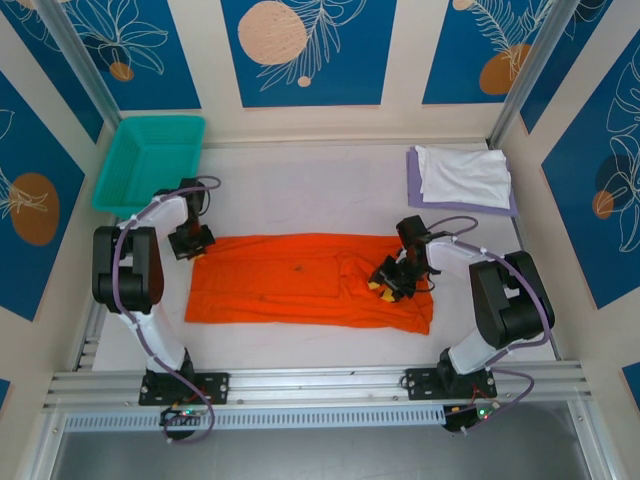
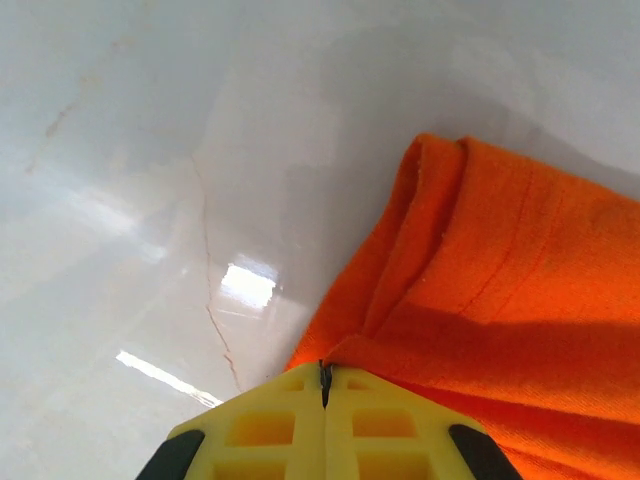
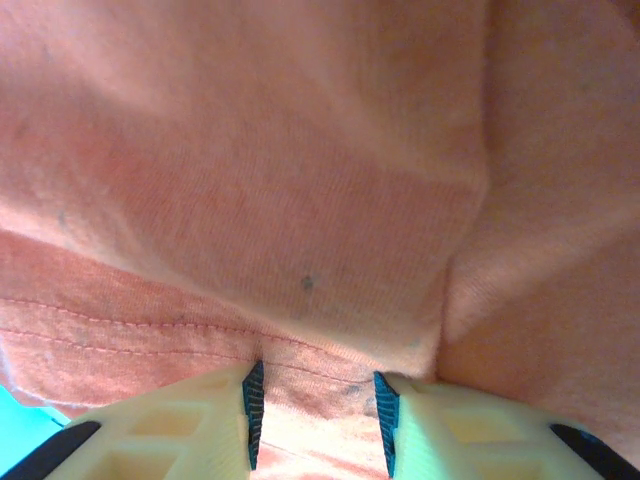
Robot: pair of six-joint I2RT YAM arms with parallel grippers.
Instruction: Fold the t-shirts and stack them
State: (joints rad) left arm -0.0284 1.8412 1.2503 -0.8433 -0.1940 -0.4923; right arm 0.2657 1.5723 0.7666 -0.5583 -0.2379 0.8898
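Nearest the camera in the top view, a metal rail runs along the table edge and carries both arm bases. Beyond it lies the white table. In the left wrist view the table is glossy, with patches of glare and a thin hairline mark running across it.

The orange t-shirt lies in the middle of the table between the arms, folded into a long band. Its right end is rumpled.

The left gripper sits at the far left corner of that band. Seen from its wrist, the left gripper has its yellow fingers pressed together right at the edge of the orange t-shirt, where a folded corner rises. I cannot tell whether any cloth is caught between them.

The right gripper is down on the rumpled right end. From its own wrist, the right gripper has its jaws standing apart, with the stitched hem of the orange t-shirt lying in the gap and not pinched.

Farther back, a teal basket stands tilted in the far left corner. In the far right corner the white t-shirt rests folded on top of the folded lavender t-shirt, well apart from the orange one.

Around the table stand cream walls with blue panels bearing white leaf drawings and peach circles, and slanted metal posts in the far corners.
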